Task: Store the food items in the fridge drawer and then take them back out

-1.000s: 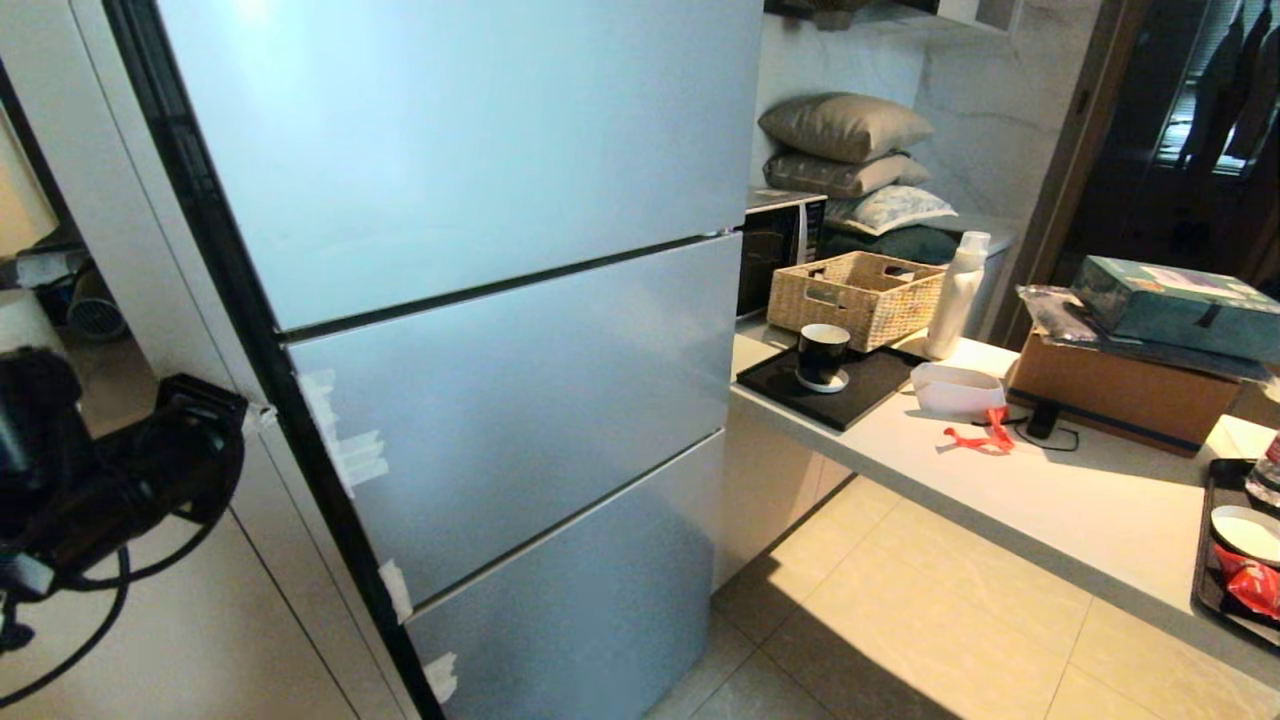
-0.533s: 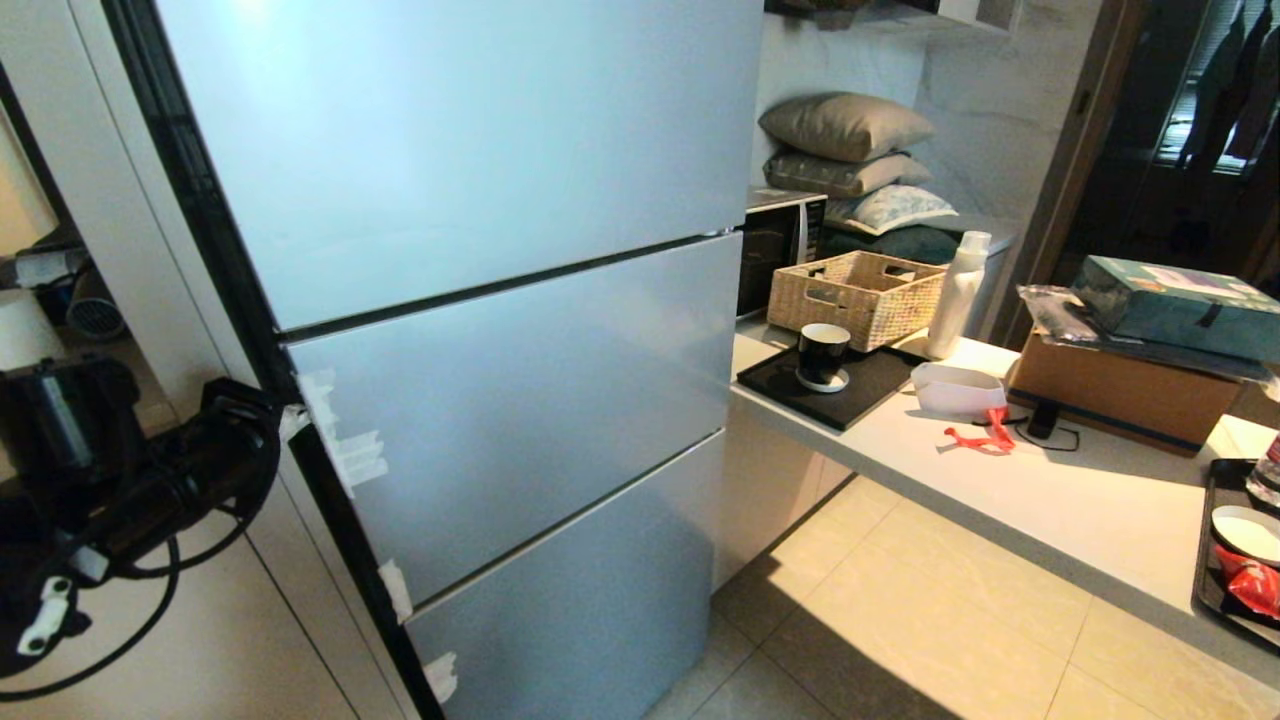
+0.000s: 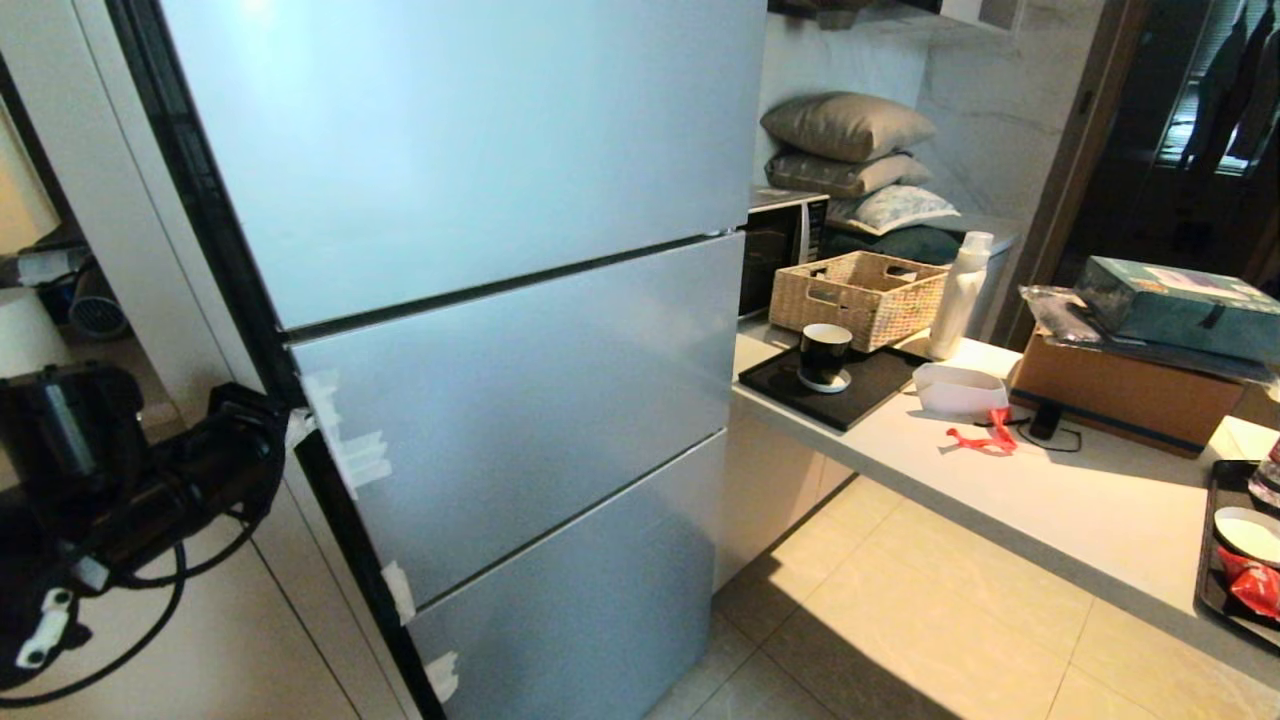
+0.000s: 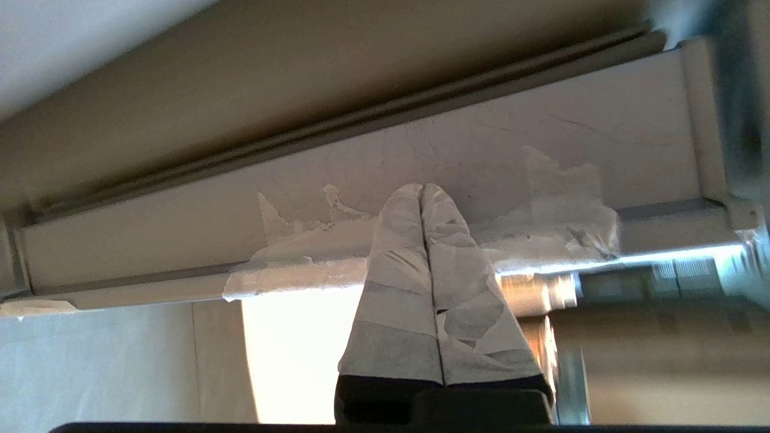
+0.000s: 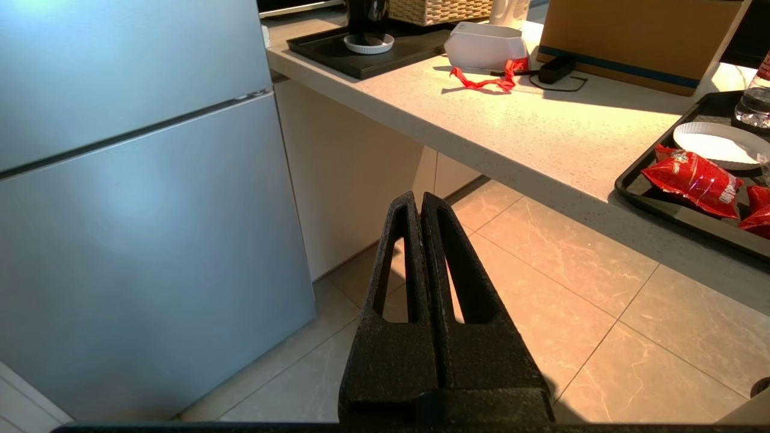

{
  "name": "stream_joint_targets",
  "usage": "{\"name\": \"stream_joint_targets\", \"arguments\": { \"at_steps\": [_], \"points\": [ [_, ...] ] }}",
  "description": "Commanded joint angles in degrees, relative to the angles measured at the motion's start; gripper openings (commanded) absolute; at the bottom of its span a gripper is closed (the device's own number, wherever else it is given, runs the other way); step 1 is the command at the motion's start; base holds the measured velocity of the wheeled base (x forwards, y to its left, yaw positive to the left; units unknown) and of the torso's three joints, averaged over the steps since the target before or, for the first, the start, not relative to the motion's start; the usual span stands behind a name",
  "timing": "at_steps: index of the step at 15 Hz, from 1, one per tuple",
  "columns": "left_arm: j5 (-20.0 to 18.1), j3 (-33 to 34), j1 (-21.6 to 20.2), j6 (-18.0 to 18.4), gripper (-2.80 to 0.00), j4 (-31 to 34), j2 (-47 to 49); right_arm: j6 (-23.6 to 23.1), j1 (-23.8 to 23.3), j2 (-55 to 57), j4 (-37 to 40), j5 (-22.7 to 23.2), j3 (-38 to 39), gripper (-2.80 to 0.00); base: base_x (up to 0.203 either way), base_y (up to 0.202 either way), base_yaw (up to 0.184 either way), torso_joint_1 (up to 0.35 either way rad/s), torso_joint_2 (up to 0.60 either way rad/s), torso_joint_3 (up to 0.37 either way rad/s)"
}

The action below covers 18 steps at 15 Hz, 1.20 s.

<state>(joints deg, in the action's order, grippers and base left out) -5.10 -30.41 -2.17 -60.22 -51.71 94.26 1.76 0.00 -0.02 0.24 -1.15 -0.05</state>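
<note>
Left gripper (image 4: 422,189): the two fingers, wrapped in pale tape, are pressed together with nothing between them. The tips are at the side edge of the fridge's middle door (image 3: 520,400), just where torn pieces of white tape (image 4: 541,234) stick on the edge. I cannot tell if the tips really touch the door.

Left arm, change: in the head view, the black arm (image 3: 190,470) is now nearer to the door edge than one second ago. Before, there was a clear gap between it and the taped strips; now its front end is at the first strip (image 3: 300,425). It is also a little lower than before.

Right gripper (image 5: 421,201): the black fingers are closed tightly, empty. It hangs above the tiled floor (image 5: 541,313), well apart from the fridge. It is not seen in the head view.

Fridge (image 3: 450,150): all three silver doors are shut, the same as one second ago. The fridge drawer is not visible.

Food items: red glossy packets (image 5: 692,177) lie on a black tray (image 5: 637,180) on the counter (image 3: 1050,500), beside a white plate (image 5: 719,141). They have not moved.

Other things on counter: a woven basket (image 3: 860,295), a dark cup (image 3: 825,350), a white bottle (image 3: 958,295) and a cardboard box (image 3: 1120,385), all unchanged.
</note>
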Motion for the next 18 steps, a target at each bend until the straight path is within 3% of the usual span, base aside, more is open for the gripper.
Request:
{"name": "stream_joint_targets", "arguments": {
  "at_steps": [1, 8, 13, 18],
  "points": [
    [-2.0, 1.5, 0.6, -0.3, -2.80, 0.0, -1.5, 0.0, 0.0, 0.0, 0.0, 0.0, 0.0, -2.80, 0.000, 0.000, 0.000, 0.000, 0.00, 0.000],
    [-2.1, 5.7, 2.7, -0.1, -2.80, 0.1, -6.2, 0.0, 0.0, 0.0, 0.0, 0.0, 0.0, -2.80, 0.000, 0.000, 0.000, 0.000, 0.00, 0.000],
    [-2.0, 13.5, 12.5, 0.2, -2.80, 0.6, -18.5, 0.0, 0.0, 0.0, 0.0, 0.0, 0.0, -2.80, 0.000, 0.000, 0.000, 0.000, 0.00, 0.000],
    [-1.7, 17.7, 15.0, 0.4, -2.80, 8.2, -38.7, 0.0, 0.0, 0.1, 0.0, 0.0, 0.0, -2.80, 0.000, 0.000, 0.000, 0.000, 0.00, 0.000]
  ]
}}
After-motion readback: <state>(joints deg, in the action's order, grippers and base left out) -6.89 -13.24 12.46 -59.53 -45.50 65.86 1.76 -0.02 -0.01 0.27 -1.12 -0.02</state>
